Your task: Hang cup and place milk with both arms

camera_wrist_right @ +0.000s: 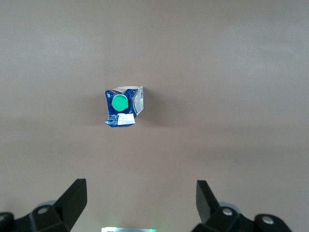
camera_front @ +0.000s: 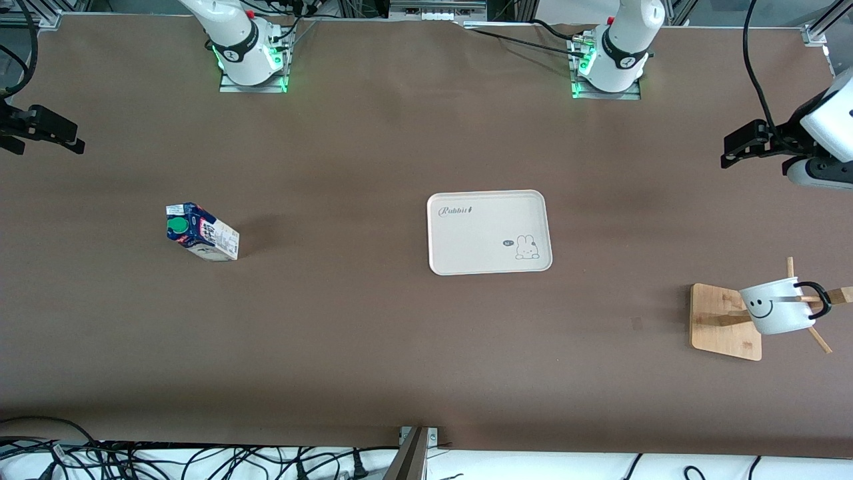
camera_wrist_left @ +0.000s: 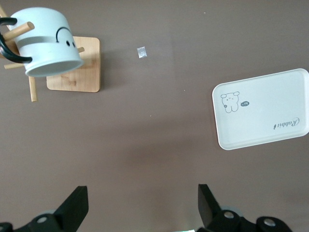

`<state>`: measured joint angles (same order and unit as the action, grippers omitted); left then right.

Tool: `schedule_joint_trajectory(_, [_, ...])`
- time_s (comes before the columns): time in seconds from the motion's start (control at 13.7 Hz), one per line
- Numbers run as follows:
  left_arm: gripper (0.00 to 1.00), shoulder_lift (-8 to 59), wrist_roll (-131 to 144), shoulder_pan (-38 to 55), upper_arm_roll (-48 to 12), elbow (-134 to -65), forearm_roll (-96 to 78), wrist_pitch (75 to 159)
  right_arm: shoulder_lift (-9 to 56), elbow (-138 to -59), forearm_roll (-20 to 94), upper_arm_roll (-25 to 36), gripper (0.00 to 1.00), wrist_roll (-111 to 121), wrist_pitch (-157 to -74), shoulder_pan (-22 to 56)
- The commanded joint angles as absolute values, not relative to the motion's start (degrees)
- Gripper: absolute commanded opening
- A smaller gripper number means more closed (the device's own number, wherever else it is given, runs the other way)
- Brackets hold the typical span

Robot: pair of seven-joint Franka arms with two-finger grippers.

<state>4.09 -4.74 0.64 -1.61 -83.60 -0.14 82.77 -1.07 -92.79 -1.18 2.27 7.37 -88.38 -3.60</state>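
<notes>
Left gripper point(camera_front: 733, 150) is up in the air at the left arm's end of the table, fingers point(camera_wrist_left: 75, 208) spread wide, nothing between them. From its wrist view it looks down on bare brown table point(camera_front: 373, 347), with the cup and the tray both in sight, well apart from the fingers.

Right gripper point(camera_front: 63, 137) is up at the right arm's end of the table, also wide open and empty. Its wrist view looks straight down on the milk, which sits clear of the fingers point(camera_wrist_right: 72, 200).

Cup point(camera_front: 776, 307): white mug with smiley face, hanging tilted on a wooden peg rack point(camera_front: 723, 323) near the left arm's end of the table. Black handle is hooked over one of the pegs; the mug's open mouth faces down and sideways. The rack's flat square wooden base lies on the table, and the mug hangs above and partly past its edge.

Milk point(camera_front: 200, 232): small carton, dark blue top with green round cap, white lower part with print. Standing on the table toward the right arm's end, untouched, well apart from the tray.

Tray point(camera_front: 488, 200): white, rounded corners, "Rabbit" lettering and a small rabbit drawing, lying flat about mid-table between the milk and the rack. Nothing on it.

Small pale scrap point(camera_wrist_left: 142, 52) lies on the table between the rack and the tray; can't tell what it is.

Loose black cables point(camera_front: 200, 460) run along the table edge nearest the front camera.
</notes>
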Motion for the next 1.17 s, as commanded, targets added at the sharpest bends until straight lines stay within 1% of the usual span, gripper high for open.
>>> schedule_joint_trajectory(0.0, [1.0,4.1,-3.4,2.2,-1.5,-81.7,-0.3,77.7,-0.7,-91.6,-1.4,2.4,1.0,6.6,-87.3,-3.5])
schedule_joint_trajectory(0.29, [1.0,4.3,10.0,3.0,-1.7,-80.8,-0.4,77.6,-0.7,-91.7,-1.7,2.3,1.0,6.7,-87.3,-3.4])
schedule_joint_trajectory(0.58, [1.0,4.6,2.8,2.6,-1.6,-80.8,-0.4,78.6,-0.7,-91.6,-1.5,2.2,1.0,6.6,-87.3,-3.2])
schedule_joint_trajectory(1.09, [1.0,4.7,2.7,2.3,-1.6,-80.8,-0.3,78.0,-0.7,-91.6,-1.5,2.3,1.0,6.7,-87.3,-3.3])
